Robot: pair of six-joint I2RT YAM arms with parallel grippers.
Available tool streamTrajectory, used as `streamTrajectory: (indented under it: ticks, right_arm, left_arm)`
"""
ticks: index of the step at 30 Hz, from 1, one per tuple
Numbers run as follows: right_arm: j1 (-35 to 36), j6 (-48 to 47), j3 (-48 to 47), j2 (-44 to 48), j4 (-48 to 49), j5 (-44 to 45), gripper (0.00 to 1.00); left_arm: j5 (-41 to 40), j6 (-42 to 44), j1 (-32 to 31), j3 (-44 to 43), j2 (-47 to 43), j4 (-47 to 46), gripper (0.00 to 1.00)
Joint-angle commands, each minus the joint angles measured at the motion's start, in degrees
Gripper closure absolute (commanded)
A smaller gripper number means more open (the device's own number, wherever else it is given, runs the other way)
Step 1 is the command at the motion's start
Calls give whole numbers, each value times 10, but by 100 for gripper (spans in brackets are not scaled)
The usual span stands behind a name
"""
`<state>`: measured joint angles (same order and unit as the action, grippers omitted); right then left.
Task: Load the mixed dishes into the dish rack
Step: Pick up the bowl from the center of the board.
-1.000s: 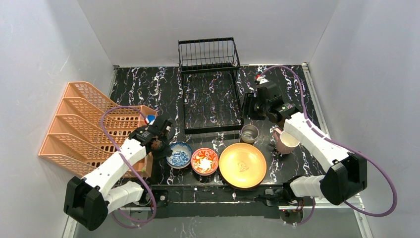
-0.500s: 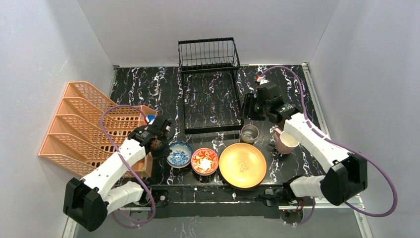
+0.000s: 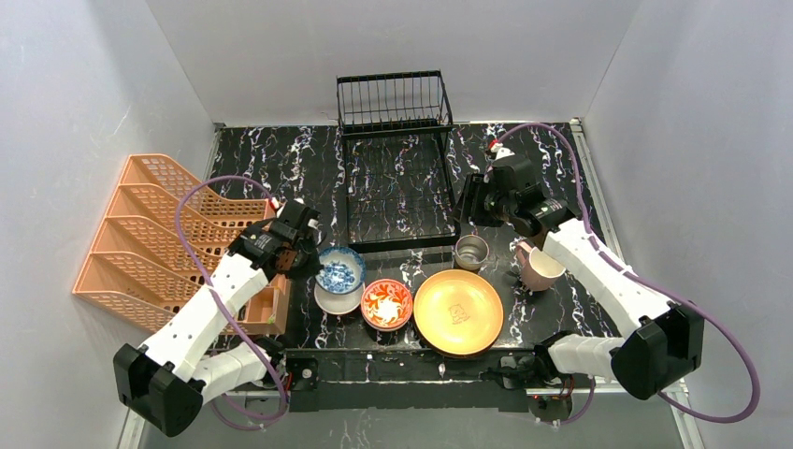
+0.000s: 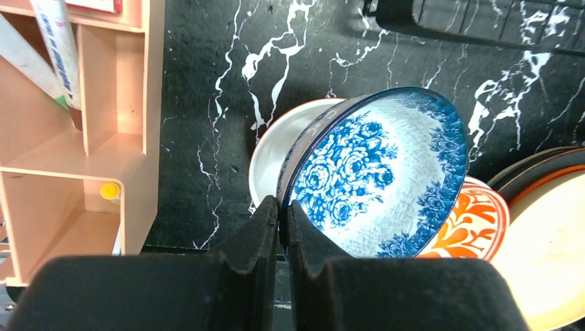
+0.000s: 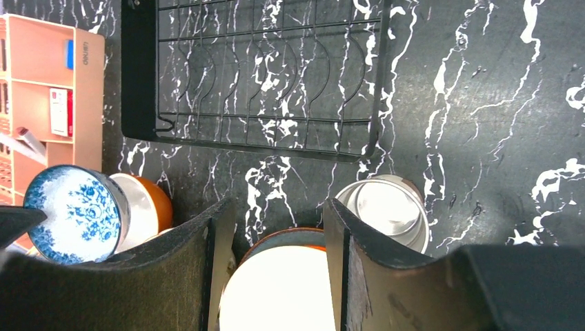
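Observation:
My left gripper [image 3: 309, 266] [image 4: 283, 210] is shut on the rim of the blue-patterned bowl [image 3: 340, 271] [image 4: 376, 176], holding it tilted above a white bowl [image 3: 335, 298] [image 4: 279, 148]. The red floral bowl [image 3: 386, 304] and the yellow plate [image 3: 458, 311] sit along the near edge. The steel cup [image 3: 470, 252] [image 5: 386, 207] and the pink mug [image 3: 539, 266] stand to the right. The black wire dish rack [image 3: 396, 159] [image 5: 265, 76] is at the back middle and holds nothing. My right gripper [image 3: 470, 200] [image 5: 276, 227] is open and empty, high above the table right of the rack.
An orange lattice tiered rack [image 3: 154, 234] stands at the left, with an orange box [image 4: 83, 138] of small items beside it. Grey walls close in both sides and the back.
My left gripper has lifted the blue-patterned bowl up and tilted it, baring the white bowl beneath. The right arm has shifted slightly.

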<state>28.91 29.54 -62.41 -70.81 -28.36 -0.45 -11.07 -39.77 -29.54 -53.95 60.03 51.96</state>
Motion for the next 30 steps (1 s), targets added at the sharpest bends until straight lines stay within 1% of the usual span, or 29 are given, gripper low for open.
streamTrajectory:
  ticks: [1, 4, 8, 11, 13, 17, 20, 21, 22, 25, 30]
  right_arm:
    - [3, 8, -9, 17, 15, -30, 42]
    - [3, 14, -15, 25, 19, -56, 42]
    - [2, 29, -18, 40, 24, -82, 39]
    - [3, 38, -18, 56, 27, -97, 32]
    - [2, 46, -17, 71, 30, -107, 30]
    - [2, 63, -8, 93, 40, -116, 16]
    - [2, 63, -16, 100, 42, -145, 9]
    - [1, 59, -20, 103, 42, -151, 4]
    - [1, 57, -25, 106, 39, -153, 2]
    - [1, 60, -30, 121, 46, -166, 1]
    - [1, 114, -17, 134, 98, -225, 1]
  left_arm:
    - [-21, 16, -3, -58, -9, 37, 100]
    - [-22, 19, -3, -96, -12, 42, 100]
    - [3, 24, -3, -132, -4, 24, 100]
    - [22, 27, -3, -139, -4, -9, 100]
    - [42, 28, -3, -137, -2, -38, 100]
    - [83, 20, -3, -130, 3, -110, 100]
    - [120, 13, -3, -127, 15, -167, 100]
    - [137, 10, -3, -124, 16, -185, 100]
    - [147, 8, -3, -121, 18, -205, 100]
    - [166, 1, -2, -109, 18, -252, 100]
    - [203, -9, 0, -86, 20, -312, 100]
